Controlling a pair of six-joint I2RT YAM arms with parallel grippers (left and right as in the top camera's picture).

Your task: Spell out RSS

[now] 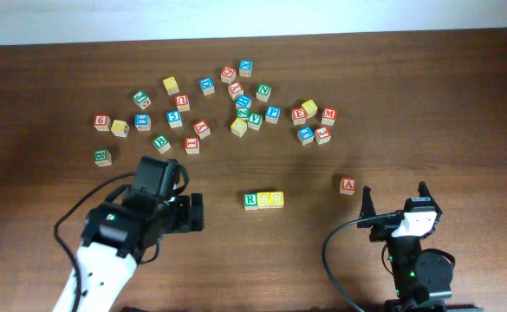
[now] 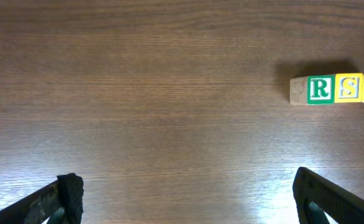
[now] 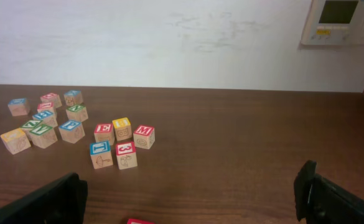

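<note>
Three blocks stand in a touching row on the table: a green R block [image 1: 250, 200], a yellow S block [image 1: 263, 199] and a second yellow S block [image 1: 276, 199]. The left wrist view shows the R [image 2: 320, 89] and both S blocks [image 2: 348, 88] at its right edge. My left gripper [image 1: 196, 212] is open and empty, left of the row and apart from it. My right gripper [image 1: 393, 198] is open and empty at the front right, near a red A block [image 1: 348, 185].
Several loose letter blocks lie scattered across the back of the table [image 1: 236, 104], some in the right wrist view [image 3: 114, 144]. A green block [image 1: 102, 156] sits at the left. A white wall with a thermostat [image 3: 340, 20] is behind.
</note>
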